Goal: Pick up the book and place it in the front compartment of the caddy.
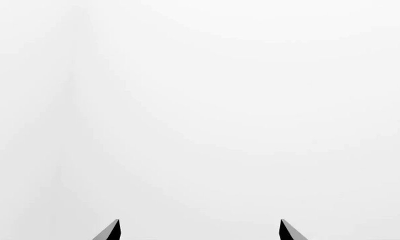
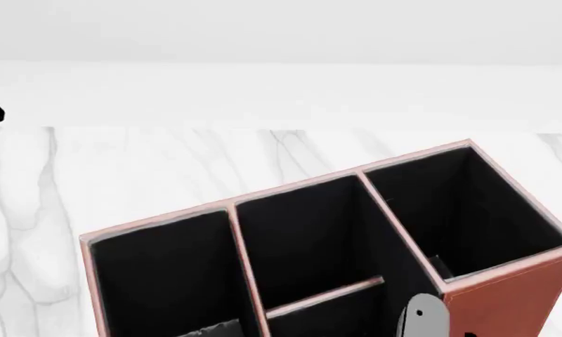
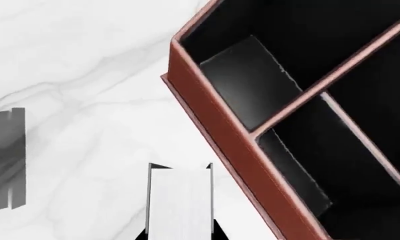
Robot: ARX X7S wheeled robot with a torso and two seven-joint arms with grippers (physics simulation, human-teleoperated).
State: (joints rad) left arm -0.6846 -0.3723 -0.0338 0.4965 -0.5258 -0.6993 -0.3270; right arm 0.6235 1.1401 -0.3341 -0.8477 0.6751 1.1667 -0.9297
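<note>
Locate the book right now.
In the right wrist view, the book sits in the right tool, white page edges up, over the marble table, just outside the caddy wall. It's not in any cell yet.

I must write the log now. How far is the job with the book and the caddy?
Done: the right gripper is shut on the book, white page edges showing, held over the marble table beside the caddy. In hand: carrying it to the caddy. Left: lowering it into the front compartment, which shows no book yet. The left gripper is open.
</note>
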